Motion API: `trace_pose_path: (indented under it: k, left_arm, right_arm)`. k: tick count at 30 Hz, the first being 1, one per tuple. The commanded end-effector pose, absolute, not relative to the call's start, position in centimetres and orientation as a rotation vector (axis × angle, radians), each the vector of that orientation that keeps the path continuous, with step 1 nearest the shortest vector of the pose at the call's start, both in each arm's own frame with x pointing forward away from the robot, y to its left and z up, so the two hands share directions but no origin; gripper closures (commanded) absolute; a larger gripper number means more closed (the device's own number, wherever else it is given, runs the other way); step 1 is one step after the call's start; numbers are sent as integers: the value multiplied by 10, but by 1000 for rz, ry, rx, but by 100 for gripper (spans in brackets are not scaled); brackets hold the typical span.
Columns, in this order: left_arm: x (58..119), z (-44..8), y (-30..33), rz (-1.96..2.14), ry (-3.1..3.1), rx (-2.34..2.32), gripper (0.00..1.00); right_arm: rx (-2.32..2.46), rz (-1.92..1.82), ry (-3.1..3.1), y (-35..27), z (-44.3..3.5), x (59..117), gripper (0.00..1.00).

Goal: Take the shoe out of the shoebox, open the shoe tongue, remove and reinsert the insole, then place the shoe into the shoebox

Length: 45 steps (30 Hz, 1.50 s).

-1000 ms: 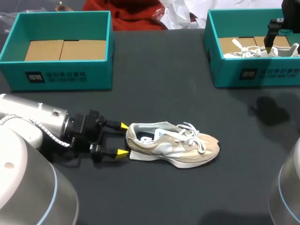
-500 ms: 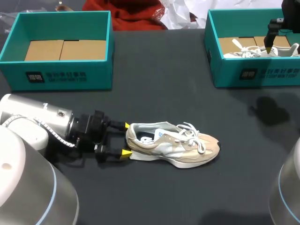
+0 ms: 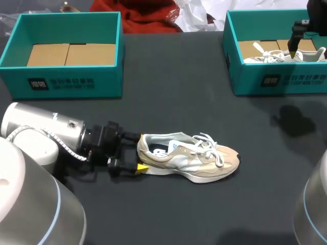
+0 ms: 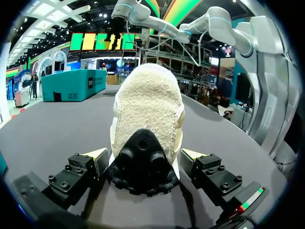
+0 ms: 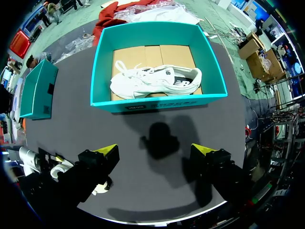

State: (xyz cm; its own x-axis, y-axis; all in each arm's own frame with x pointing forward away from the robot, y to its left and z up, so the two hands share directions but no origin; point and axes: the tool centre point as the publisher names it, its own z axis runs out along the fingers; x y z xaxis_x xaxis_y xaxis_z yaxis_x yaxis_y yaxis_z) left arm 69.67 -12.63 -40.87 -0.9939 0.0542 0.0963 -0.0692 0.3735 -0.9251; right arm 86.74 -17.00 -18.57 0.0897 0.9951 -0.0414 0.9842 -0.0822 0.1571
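The beige shoe (image 3: 189, 158) lies on its sole on the table (image 3: 168, 102), near the front edge and well apart from both boxes. Its long axis runs across the table: the heel (image 4: 147, 109) points to my left arm, the toe to the right side.

The left gripper (image 4: 144, 156) is low at the table and in line with this axis. Its fingers are spread, one on each side of the heel. They stand very near the heel's sides, but I cannot see that both of them press on it, so I take it as not gripping yet.

The right gripper (image 5: 155, 150) hangs high over the table, just in front of the right box (image 3: 245, 76), with its fingers wide apart and holding nothing. In this box lies a white shoe (image 5: 155, 81). The left box (image 3: 76, 81) shows only cardboard inside.

The beige shoe is already out of a box, so I judge the step in hand is to fix the heel. The left arm is much the nearer one. The tongue faces up and away from it — it would be easier to reach from the right.
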Motion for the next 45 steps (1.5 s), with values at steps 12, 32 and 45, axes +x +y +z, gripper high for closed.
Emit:
trace_pose_path:
  k: [12,32,45]
  left_arm:
    - [700,-415,-142,1707,-2490,-1,0]
    - [700,-416,-156,1726,-2459,-23,100]
    - [696,-416,-153,1740,-2446,-18,100]
  right_arm:
    - [2207,116,2024,-170,-186,867,0]
    - [2207,116,2024,-170,-186,867,0]
    - [2207,116,2024,-170,-186,867,0]
